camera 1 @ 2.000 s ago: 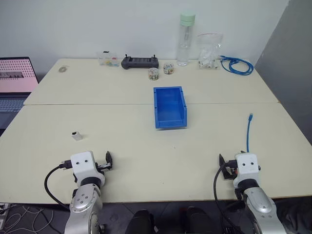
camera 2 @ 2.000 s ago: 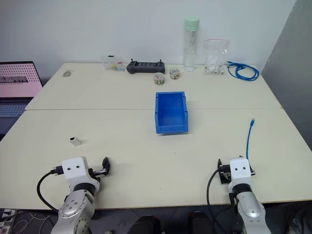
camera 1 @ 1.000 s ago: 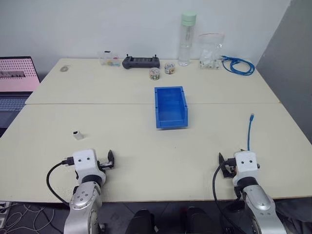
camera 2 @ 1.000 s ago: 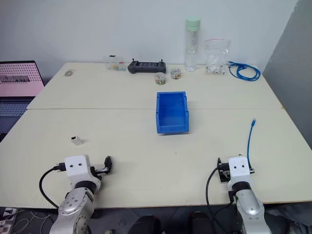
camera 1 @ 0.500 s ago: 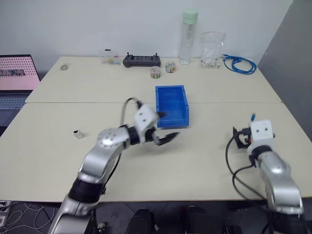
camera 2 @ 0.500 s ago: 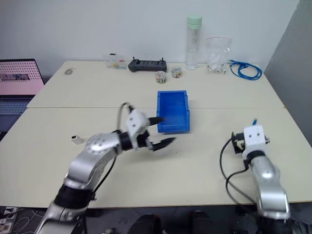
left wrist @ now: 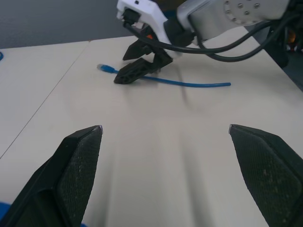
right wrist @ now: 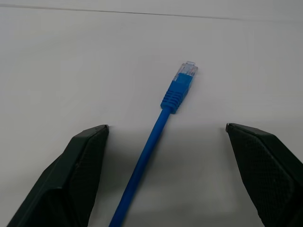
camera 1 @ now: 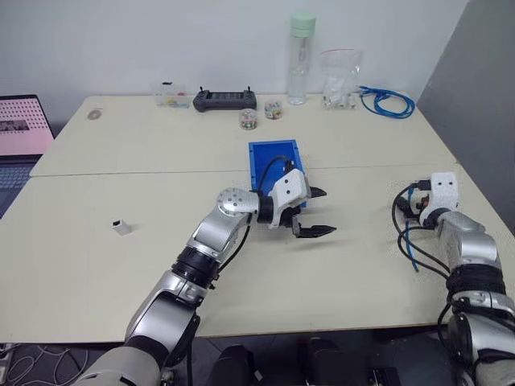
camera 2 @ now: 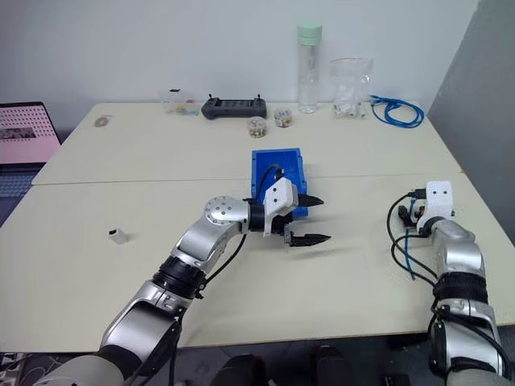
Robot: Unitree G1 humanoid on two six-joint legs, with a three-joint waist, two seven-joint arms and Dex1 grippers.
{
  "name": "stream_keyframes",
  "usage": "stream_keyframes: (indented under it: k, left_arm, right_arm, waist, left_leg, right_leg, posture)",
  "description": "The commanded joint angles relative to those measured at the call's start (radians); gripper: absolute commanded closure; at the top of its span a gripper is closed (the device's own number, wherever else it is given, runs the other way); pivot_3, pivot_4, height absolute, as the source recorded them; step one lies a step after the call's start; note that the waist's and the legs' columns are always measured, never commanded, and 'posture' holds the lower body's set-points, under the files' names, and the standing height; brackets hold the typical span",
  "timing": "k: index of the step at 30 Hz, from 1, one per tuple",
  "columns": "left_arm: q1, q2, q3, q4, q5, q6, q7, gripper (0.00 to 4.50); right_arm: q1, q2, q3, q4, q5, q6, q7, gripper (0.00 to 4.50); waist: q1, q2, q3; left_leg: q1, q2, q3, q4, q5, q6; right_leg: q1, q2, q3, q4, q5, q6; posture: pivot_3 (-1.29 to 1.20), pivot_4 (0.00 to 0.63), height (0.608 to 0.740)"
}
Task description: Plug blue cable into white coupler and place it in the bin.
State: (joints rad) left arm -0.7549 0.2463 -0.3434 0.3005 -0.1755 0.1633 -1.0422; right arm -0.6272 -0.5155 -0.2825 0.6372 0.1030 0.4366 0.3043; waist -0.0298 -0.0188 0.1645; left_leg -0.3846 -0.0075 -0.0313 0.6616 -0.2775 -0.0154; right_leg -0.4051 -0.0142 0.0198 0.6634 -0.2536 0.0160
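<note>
The bright blue bin (camera 1: 254, 165) stands at the table's middle. My left gripper (camera 1: 322, 211) is open and empty, pointing right just past the bin's front right corner, and its arm crosses the bin's front lip. Far to the left lies the tiny white coupler (camera 1: 121, 227). The thin blue cable (right wrist: 171, 97) lies flat near the right edge, its clear plug (right wrist: 187, 69) pointing away from me. My right gripper (right wrist: 166, 126) is open low over the cable, with a finger on each side and no grip on it. The left wrist view shows the right gripper (left wrist: 122, 68) above the cable (left wrist: 189, 84).
Along the back edge stand a black controller (camera 1: 217, 99), a tall clear bottle (camera 1: 300, 56), a plastic bag (camera 1: 338, 80), a coiled blue cable bundle (camera 1: 388, 103), two small jars (camera 1: 247, 119) and a small clear box (camera 1: 166, 95). A laptop (camera 1: 20, 129) sits far left.
My left arm has swung further right, from the bin's front to past its right corner. My right gripper has moved forward over the cable's plug end. The camera has also shifted.
</note>
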Motion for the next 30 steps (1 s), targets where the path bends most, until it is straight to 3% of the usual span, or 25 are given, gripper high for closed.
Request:
stream_keyframes:
  k: [1,7,20,26,30]
  left_arm:
    - [-0.024,-0.004,0.028,-0.024,-0.010,-0.005,-0.008,0.00]
    - [-0.023,-0.007,0.036,0.009,0.024,-0.029,0.034,0.00]
    - [0.008,-0.020,0.019,-0.029,0.075,-0.049,0.074,0.00]
    - [0.028,-0.008,0.030,-0.062,0.065,-0.032,0.052,0.00]
    - [0.061,0.025,0.045,-0.122,0.056,-0.019,0.041,0.00]
  right_arm:
    - [-0.019,-0.006,0.013,0.067,0.001,-0.058,0.019,0.29]
    - [0.014,0.013,0.040,0.132,-0.005,-0.125,0.043,1.39]
    - [0.011,0.020,-0.024,0.233,0.061,-0.144,0.006,4.43]
    - [0.015,0.014,-0.007,0.166,0.075,-0.120,0.034,4.47]
    - [0.085,-0.006,0.066,-0.083,0.102,-0.036,0.172,4.47]
  waist:
    - [-0.001,0.000,0.000]
    - [-0.001,0.000,0.000]
    - [0.003,-0.002,-0.002]
    - [0.003,-0.002,-0.002]
    - [0.003,-0.002,-0.002]
  left_leg:
    - [0.000,0.000,0.000,0.000,0.000,0.000]
    - [0.001,0.000,0.000,0.000,0.000,0.000]
    - [0.002,0.000,0.000,0.001,0.000,0.000]
    - [0.002,0.000,0.000,0.001,0.000,0.000]
    - [0.001,0.000,-0.002,0.001,0.000,0.000]
  right_leg:
    - [0.000,0.000,0.000,0.000,0.000,0.000]
    - [0.001,0.000,0.001,0.000,0.000,0.001]
    - [0.002,-0.001,0.001,0.000,0.001,0.001]
    - [0.002,-0.001,0.001,0.000,0.001,0.001]
    - [0.002,-0.001,0.001,0.000,0.001,0.001]
  posture:
    - [0.00,0.150,0.740]
    - [0.00,0.150,0.740]
    - [0.00,0.150,0.740]
    - [0.00,0.150,0.740]
    - [0.00,0.150,0.740]
